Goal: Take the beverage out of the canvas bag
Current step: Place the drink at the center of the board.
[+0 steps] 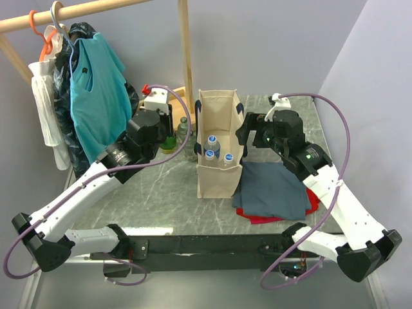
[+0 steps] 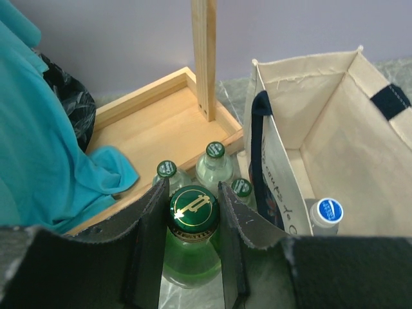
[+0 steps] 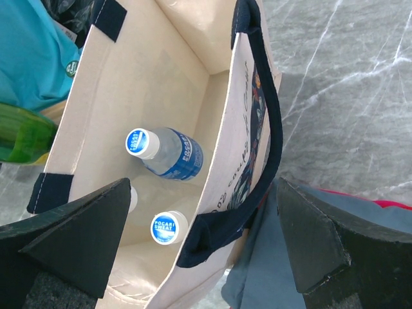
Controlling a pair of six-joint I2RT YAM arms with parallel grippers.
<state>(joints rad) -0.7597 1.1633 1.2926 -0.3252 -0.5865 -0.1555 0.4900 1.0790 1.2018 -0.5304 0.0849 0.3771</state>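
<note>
Your beige, navy-handled bag (image 1: 219, 180) sits on the grey marble worktop (image 1: 161, 187); left hand (image 2: 190, 199) grips a green bottle (image 2: 190, 254), right hand (image 3: 203, 187) wide open

Left arm (image 1: 84, 187): white links reach forward and inward from the near-left base, black wrist tilted downward. Left claw (image 2: 192, 196): closed, one pad on each side of the neck of a green glass bottle with a green cap (image 2: 190, 211).

Right arm (image 1: 335, 193): reaches forward from the near-right base, wrist angled inward. Right claw (image 3: 203, 193): jaws spread wide, pointing mostly sideways.
</note>
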